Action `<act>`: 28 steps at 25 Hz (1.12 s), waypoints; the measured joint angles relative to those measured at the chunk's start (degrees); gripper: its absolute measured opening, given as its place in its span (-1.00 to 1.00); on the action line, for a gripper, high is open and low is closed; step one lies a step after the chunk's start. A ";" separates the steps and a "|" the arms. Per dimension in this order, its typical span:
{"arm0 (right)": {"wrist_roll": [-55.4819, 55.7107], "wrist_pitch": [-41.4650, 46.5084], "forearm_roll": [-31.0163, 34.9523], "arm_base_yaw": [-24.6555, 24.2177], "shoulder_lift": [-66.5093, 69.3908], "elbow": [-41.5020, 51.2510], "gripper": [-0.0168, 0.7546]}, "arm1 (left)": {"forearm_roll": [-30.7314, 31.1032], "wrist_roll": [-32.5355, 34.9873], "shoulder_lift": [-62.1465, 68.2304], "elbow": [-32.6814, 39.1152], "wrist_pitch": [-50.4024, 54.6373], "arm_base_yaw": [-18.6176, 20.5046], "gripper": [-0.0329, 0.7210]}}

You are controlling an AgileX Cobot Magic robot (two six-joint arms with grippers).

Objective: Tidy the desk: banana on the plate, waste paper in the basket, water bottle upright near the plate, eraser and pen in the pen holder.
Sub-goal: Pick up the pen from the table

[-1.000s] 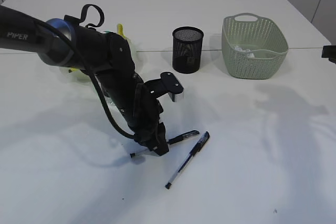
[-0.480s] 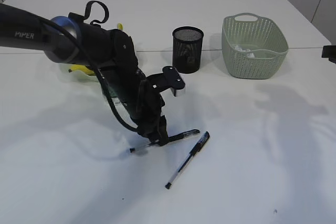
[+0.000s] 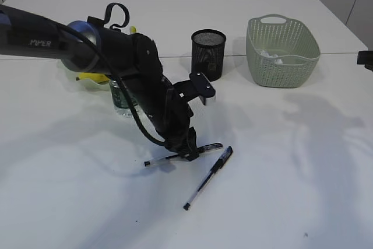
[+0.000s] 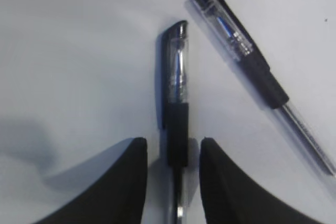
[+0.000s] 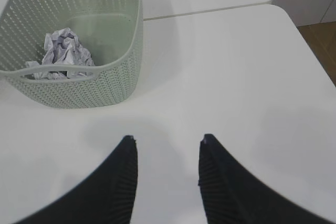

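"PIPER" is printed in white capitals on the black upper link of the left arm [image 3: 35, 33], seen in the exterior view; the letters are slightly blurred. A small printed patch is seen on the barrel of the second pen [image 4: 247, 51] in the left wrist view, too blurred to be read. The bottle [image 3: 120, 98] label is mostly hidden behind the arm; nothing on it can be read. No other text is found.
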 joint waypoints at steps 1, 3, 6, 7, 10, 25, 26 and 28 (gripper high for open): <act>0.00 0.00 0.00 0.00 0.00 0.00 -0.18 | -0.23 0.00 0.10 -0.10 0.00 -0.13 -0.26; 0.00 0.00 0.00 0.00 0.00 0.00 -0.18 | -0.44 0.00 0.16 -0.23 0.10 -0.52 -0.26; 0.00 0.00 0.00 0.00 0.00 0.00 -0.18 | -0.68 0.00 0.29 -0.23 0.10 -0.61 -0.27; 0.00 0.00 0.00 0.00 0.00 0.00 -0.18 | -0.72 0.00 0.39 -0.38 0.10 -0.61 -0.26; 0.00 0.00 0.00 0.00 0.00 0.00 -0.18 | -1.23 0.00 0.80 -0.61 0.42 -0.61 -0.27; 0.00 0.00 0.09 0.00 0.00 0.00 -0.18 | -1.18 0.57 1.21 -1.06 1.13 -0.61 -0.47; 0.00 0.00 0.09 0.00 0.00 0.00 -0.18 | -0.94 0.70 1.21 -1.06 1.24 -0.61 -0.52; 0.00 0.00 0.09 0.00 0.00 0.00 -0.18 | -0.44 0.82 1.21 -1.19 1.46 -0.61 -0.62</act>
